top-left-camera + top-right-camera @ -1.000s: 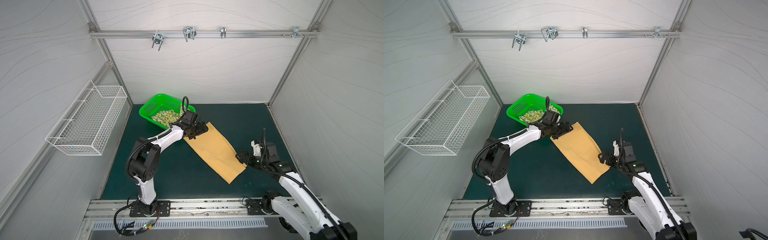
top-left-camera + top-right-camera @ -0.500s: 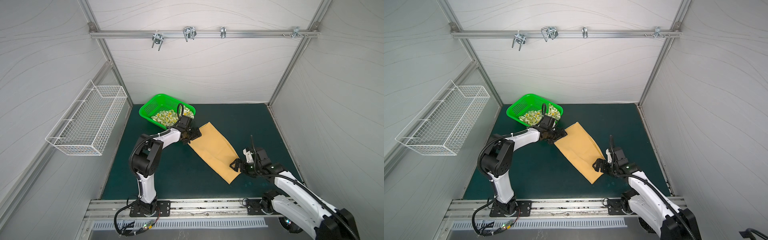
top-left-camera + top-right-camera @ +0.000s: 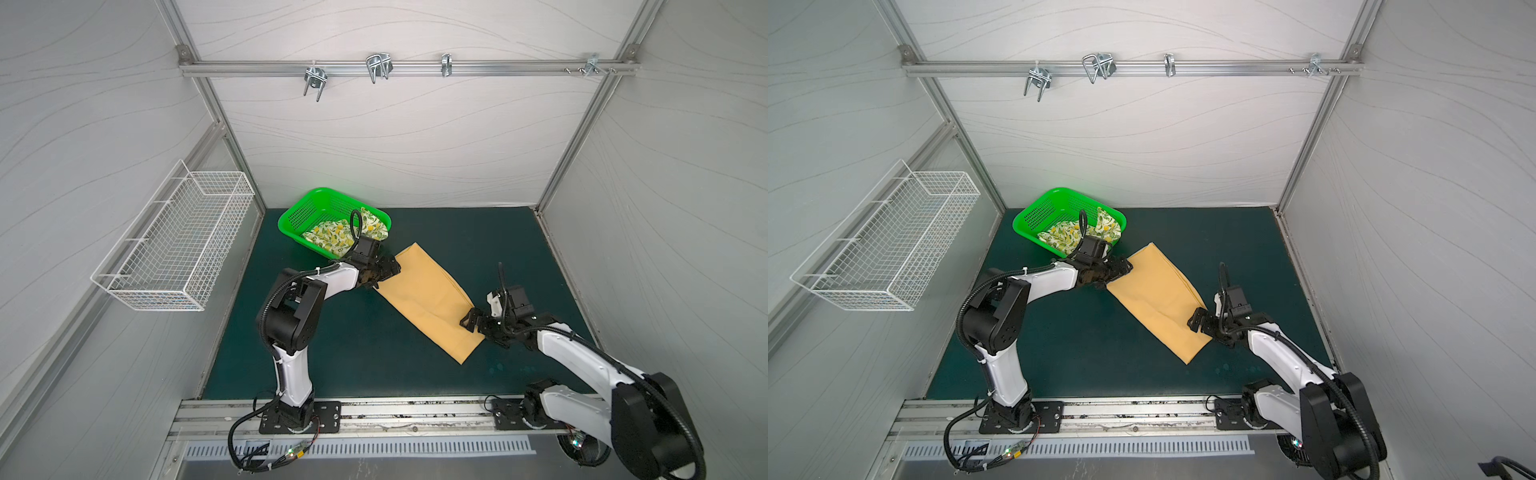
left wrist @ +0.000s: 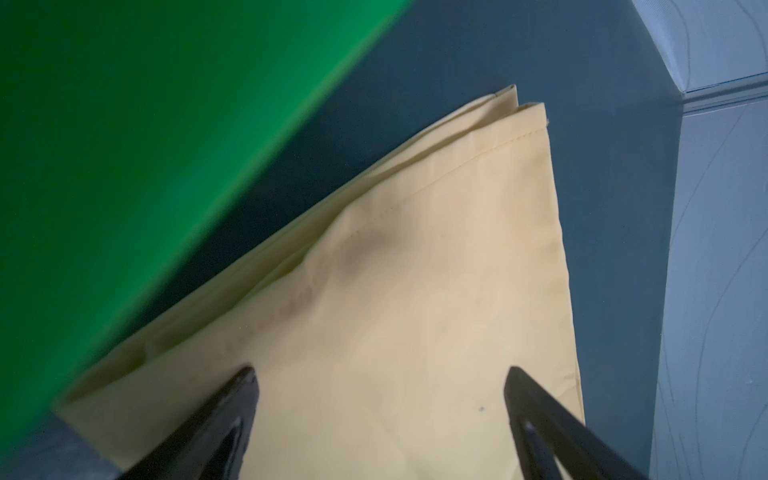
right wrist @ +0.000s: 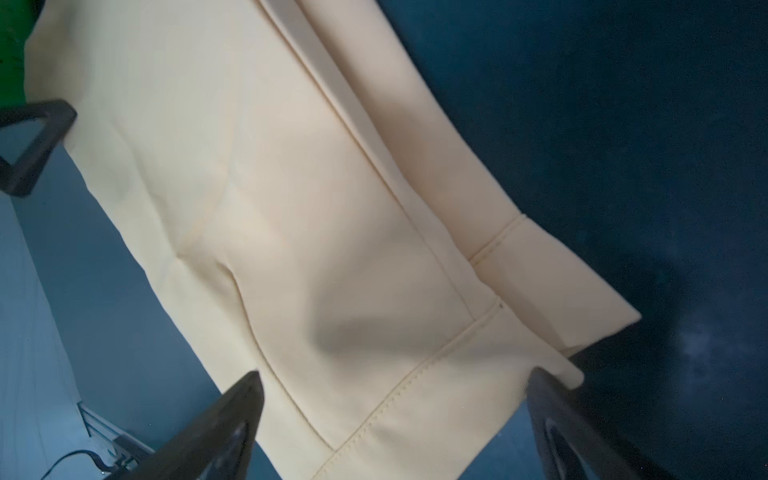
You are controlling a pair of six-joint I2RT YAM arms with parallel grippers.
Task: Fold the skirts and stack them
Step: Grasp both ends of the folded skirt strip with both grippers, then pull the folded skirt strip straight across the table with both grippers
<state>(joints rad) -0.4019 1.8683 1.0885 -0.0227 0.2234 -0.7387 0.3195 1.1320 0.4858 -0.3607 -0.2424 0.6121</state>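
Lying flat on the dark green mat (image 3: pixel 353 353) is the mustard skirt (image 3: pixel 430 303), folded into a long strip. Its long side runs on a slant. One short end sits just beside the green basket (image 3: pixel 299 212), and the other short end points away from the basket, toward the right arm.

I count two skirts. The second one, the lemon skirt (image 3: pixel 332 237), is bunched up inside the basket. I also count one green basket, two grippers and one white wire basket (image 3: pixel 174 241) on the side wall, well apart from the green basket.

The left gripper (image 3: pixel 388 270) is over the skirt end next to the basket. Its two fingers (image 4: pixel 232 399) stand wide apart and hold nothing. The right gripper (image 3: pixel 469 324) is over the skirt end far from the basket. Its fingers (image 5: pixel 232 407) are spread wide too, with cloth between them but not pinched. I cannot tell if either gripper touches the cloth.

One second ago the mustard skirt lay in the same spot, pointing the same way. Since then the left gripper has moved a little away from the basket. The right gripper has moved a little lower, closer to the cloth. Both were spread wide then as well.
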